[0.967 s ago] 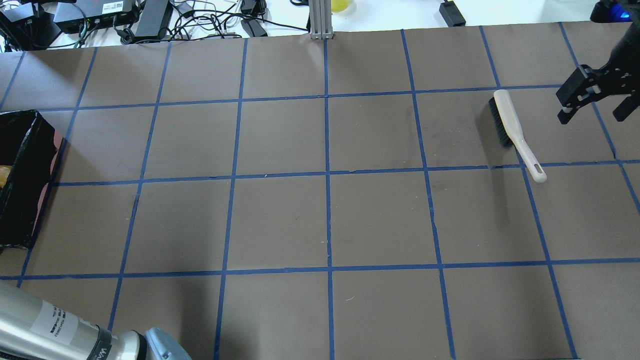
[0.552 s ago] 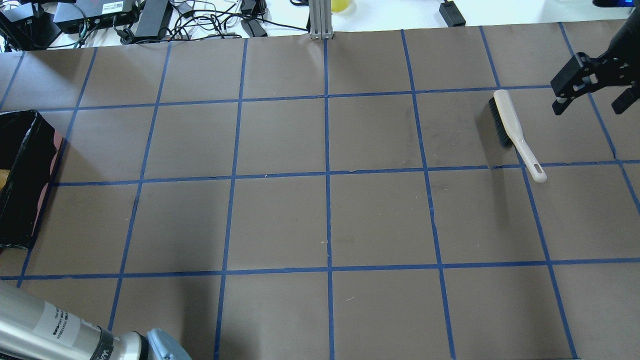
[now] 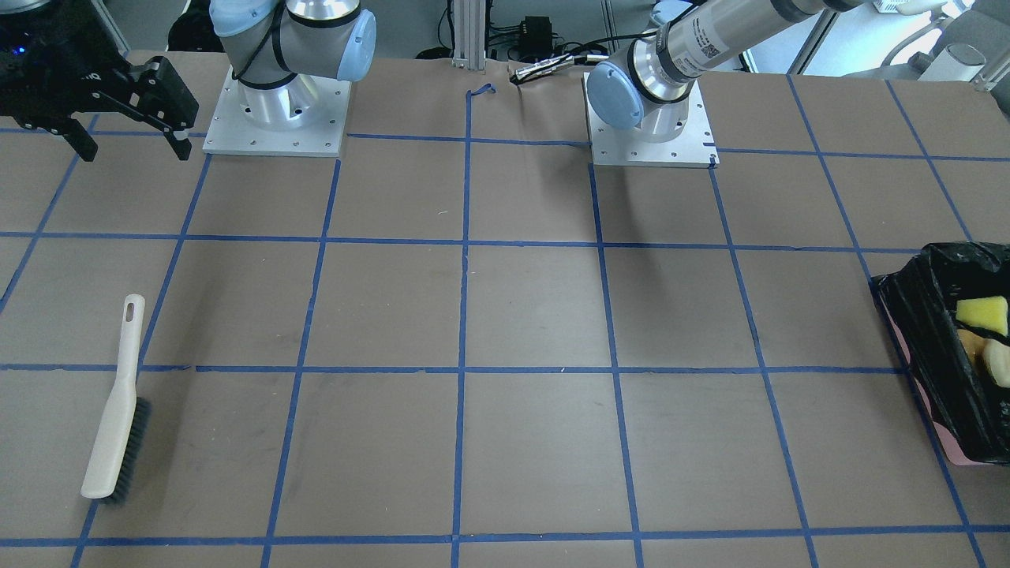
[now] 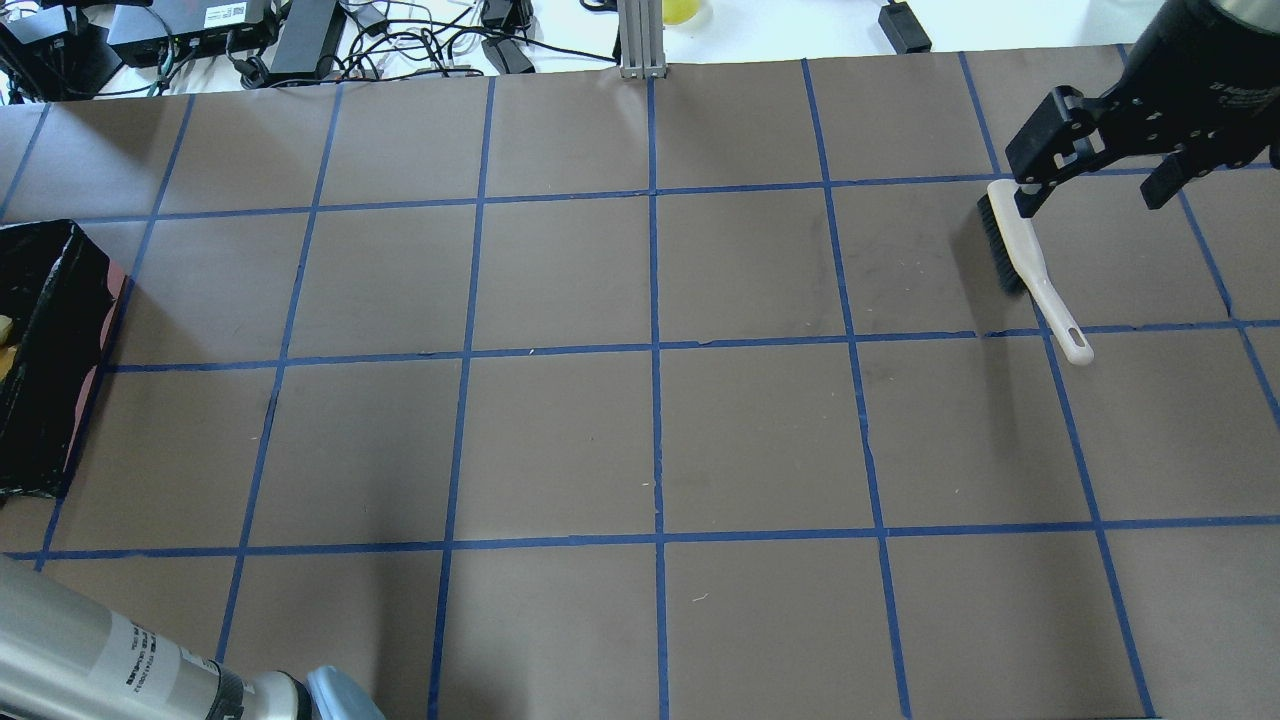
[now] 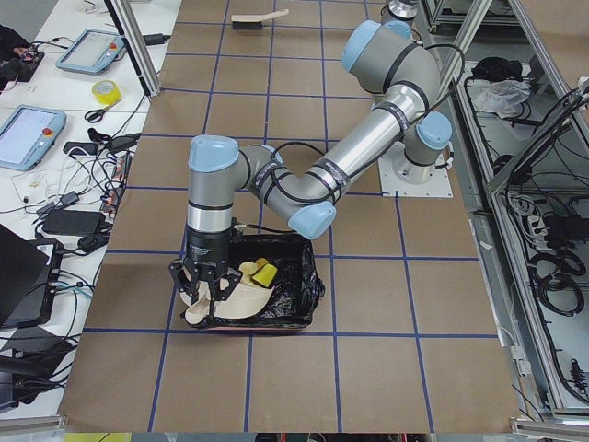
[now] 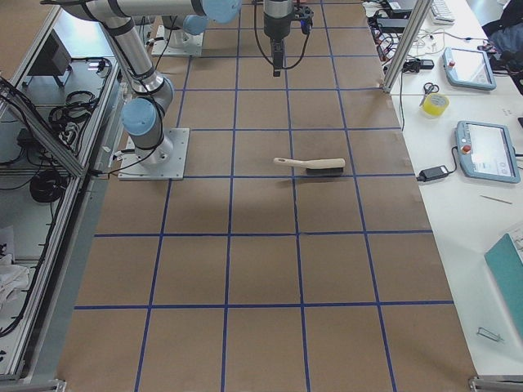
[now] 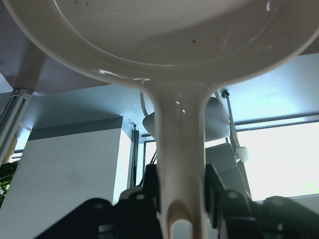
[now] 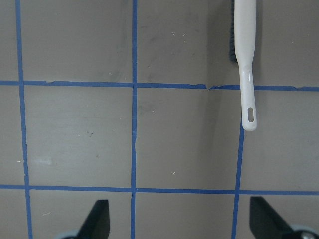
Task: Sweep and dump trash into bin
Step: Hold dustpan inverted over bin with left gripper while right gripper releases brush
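The bin, lined with a black bag over a pink base, stands at the table's end on my left; it also shows in the overhead view and the left side view. Inside lie the yellow sponge, a golden-brown lump and a pale tan piece. My left gripper is shut on the handle of the beige dustpan, held tilted over the bin. My right gripper is open and empty, raised to the left of the brush's handle end.
A beige hand brush with dark bristles lies flat on the brown paper at my right, handle towards me. Cables and power bricks lie past the far edge. A metal post stands at the far middle.
My right gripper has moved left and up, from beside the brush to the left of its handle end. It stays open. The brush has not moved.
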{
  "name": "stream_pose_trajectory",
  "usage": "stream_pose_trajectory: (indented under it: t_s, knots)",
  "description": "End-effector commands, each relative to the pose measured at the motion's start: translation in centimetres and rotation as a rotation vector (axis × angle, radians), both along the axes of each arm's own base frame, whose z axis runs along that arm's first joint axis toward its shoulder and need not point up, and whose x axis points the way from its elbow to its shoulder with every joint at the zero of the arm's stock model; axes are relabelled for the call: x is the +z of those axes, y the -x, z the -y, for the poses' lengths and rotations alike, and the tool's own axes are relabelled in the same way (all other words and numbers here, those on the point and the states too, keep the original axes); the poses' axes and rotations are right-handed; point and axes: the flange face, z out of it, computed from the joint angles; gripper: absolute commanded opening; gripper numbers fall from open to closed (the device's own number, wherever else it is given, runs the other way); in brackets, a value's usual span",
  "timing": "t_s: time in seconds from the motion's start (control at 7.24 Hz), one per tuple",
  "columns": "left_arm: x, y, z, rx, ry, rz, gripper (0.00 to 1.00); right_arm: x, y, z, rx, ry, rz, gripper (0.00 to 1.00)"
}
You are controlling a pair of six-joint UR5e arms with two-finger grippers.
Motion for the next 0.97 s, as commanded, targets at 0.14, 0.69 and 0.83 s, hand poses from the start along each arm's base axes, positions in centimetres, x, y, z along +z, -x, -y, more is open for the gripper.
stream_pose_trajectory:
  t_s: [0.14,0.69,0.83]
  knots:
    - [-0.3,0.8,-1.2,-0.005,0.011,-0.008,0.0,-1.8,-5.0,0.0,-0.008,-0.03,-0.006,1.0]
    - [1.2,1.5,0.4,-0.069,-0.004,-0.402,0.0,-3.7,-6.2,-0.1,0.039,-0.065,0.007,1.0]
    - [0.3,1.7,0.5,-0.029,0.01,-0.461,0.0,-5.1,-7.1,-0.2,0.055,-0.058,0.006,1.0]
